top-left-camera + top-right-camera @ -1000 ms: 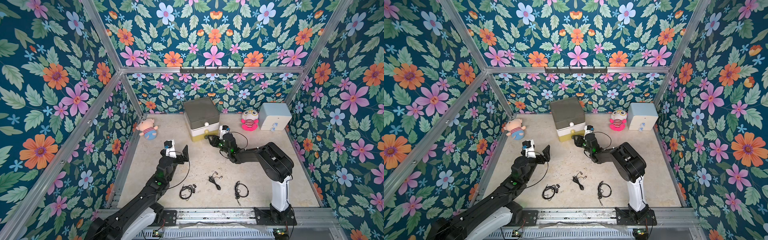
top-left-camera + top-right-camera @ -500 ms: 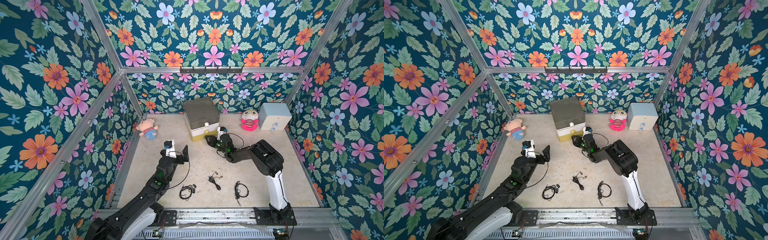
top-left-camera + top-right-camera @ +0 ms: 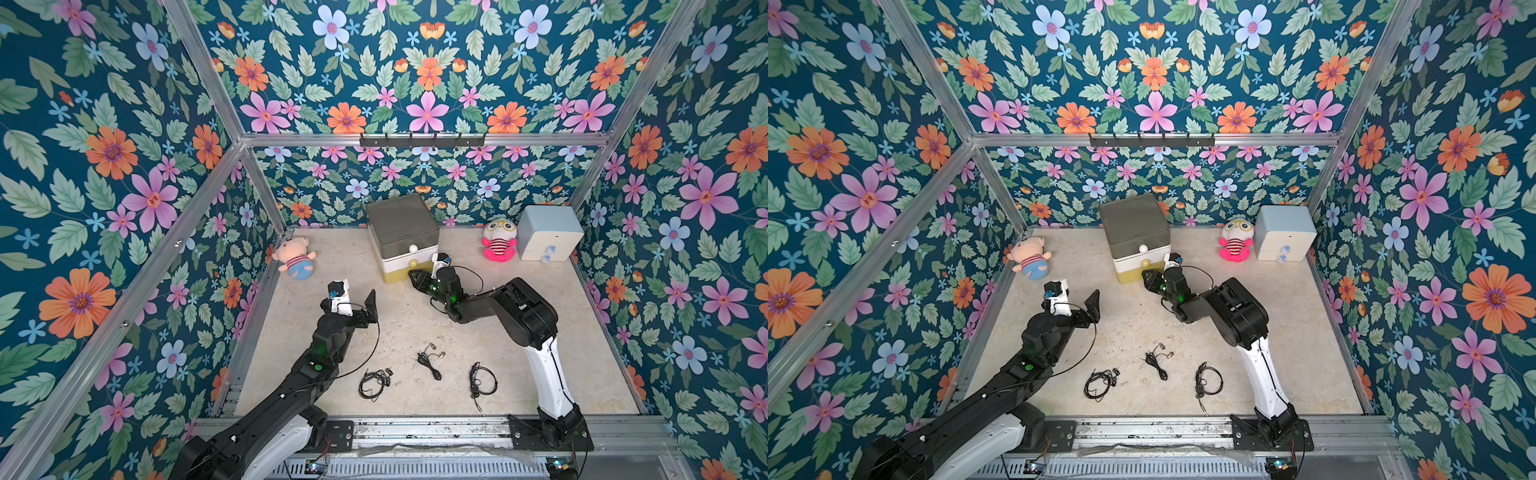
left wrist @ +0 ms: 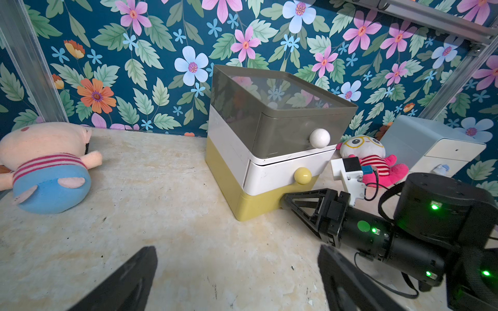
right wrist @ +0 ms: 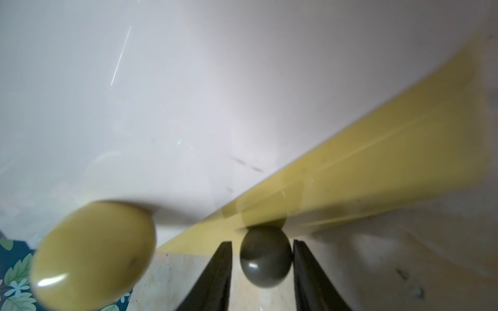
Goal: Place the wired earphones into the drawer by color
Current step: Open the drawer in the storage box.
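Three black wired earphones lie coiled near the table's front in both top views: one at the left [image 3: 375, 383], one in the middle [image 3: 430, 360], one at the right [image 3: 482, 380]. The drawer unit [image 3: 401, 226] stacks a grey, a white and a yellow drawer [image 4: 258, 202], all closed. My right gripper [image 5: 262, 242] is low at the yellow drawer, jaws around its dark knob [image 5: 265, 262]. One finger touches the knob and a thin gap shows at the other. My left gripper [image 4: 237, 250] hovers wide open and empty over bare table left of the unit.
A pig plush [image 3: 295, 262] lies at the back left. A pink plush with glasses [image 3: 498, 245] and a light blue two-drawer cabinet [image 3: 548, 237] stand at the back right. Floral walls close in three sides of the table.
My right gripper has pushed in towards the drawer unit and its jaws have narrowed around the dark knob. The left arm and the earphones have not moved.
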Tool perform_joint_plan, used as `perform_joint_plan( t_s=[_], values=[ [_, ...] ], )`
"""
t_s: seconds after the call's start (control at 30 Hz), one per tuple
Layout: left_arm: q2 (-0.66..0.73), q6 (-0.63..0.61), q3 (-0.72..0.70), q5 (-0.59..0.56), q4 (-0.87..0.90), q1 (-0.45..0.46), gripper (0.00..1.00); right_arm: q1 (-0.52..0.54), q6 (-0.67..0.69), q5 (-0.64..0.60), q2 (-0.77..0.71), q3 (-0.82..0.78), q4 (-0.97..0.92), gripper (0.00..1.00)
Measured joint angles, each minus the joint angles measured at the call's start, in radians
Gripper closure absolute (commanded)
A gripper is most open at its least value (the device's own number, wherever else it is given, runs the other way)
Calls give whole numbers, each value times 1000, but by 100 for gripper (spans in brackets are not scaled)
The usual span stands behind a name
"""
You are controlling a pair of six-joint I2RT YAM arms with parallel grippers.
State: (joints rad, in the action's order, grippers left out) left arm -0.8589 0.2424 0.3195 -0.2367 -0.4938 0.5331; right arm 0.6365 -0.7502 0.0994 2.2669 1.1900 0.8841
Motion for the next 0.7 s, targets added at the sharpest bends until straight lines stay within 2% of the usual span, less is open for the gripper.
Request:
perform_joint_plan(
  t_s=[0.23,0.7],
  values=[
    [6,-6,0,0,-1,0,1,0,-10,-3,7,5,-2,67],
    [4,-7,0,-7,-2,0,1,0,-18,1,-58,-120,49,70]
  ],
)
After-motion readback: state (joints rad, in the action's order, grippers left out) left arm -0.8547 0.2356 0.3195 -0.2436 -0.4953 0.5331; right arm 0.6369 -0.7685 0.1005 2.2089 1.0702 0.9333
